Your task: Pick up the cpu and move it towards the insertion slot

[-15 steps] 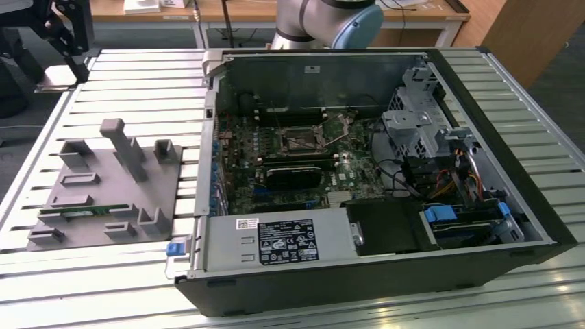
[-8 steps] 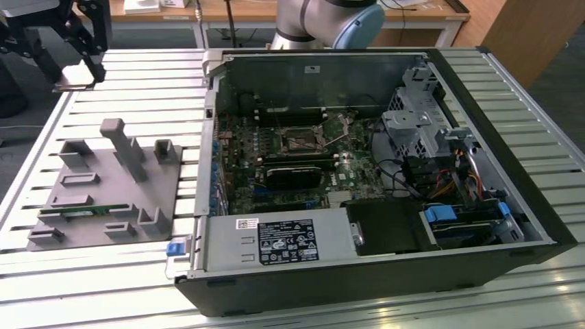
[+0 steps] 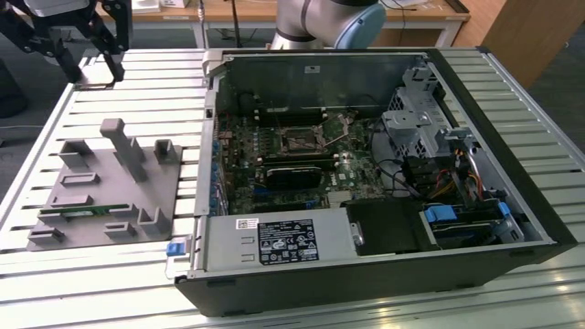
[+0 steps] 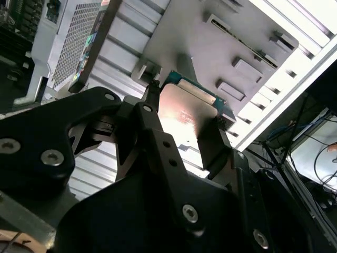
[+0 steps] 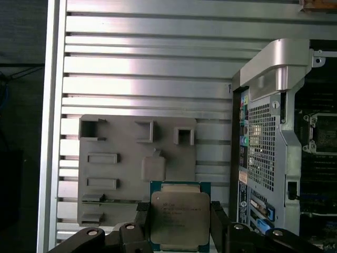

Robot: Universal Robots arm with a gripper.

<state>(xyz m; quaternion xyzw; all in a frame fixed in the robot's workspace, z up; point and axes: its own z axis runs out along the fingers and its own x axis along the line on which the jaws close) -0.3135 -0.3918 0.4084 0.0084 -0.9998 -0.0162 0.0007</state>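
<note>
The cpu, a flat square chip with a silvery top and green rim, sits between my gripper's two black fingers, which are shut on its opposite edges. In the second wrist view the cpu shines in the same grip of the gripper. In the exterior view the gripper hangs above the slatted table at the far left, beyond the grey fixture plate. The insertion slot, a dark square socket with a metal frame, lies on the green board inside the open computer case; it also appears as the insertion slot in the first wrist view.
The open computer case fills the exterior view's right, with a power supply at its near end and a drive cage. The grey fixture plate has upright posts, and a green memory stick rests in it. The case's metal wall stands between gripper and socket.
</note>
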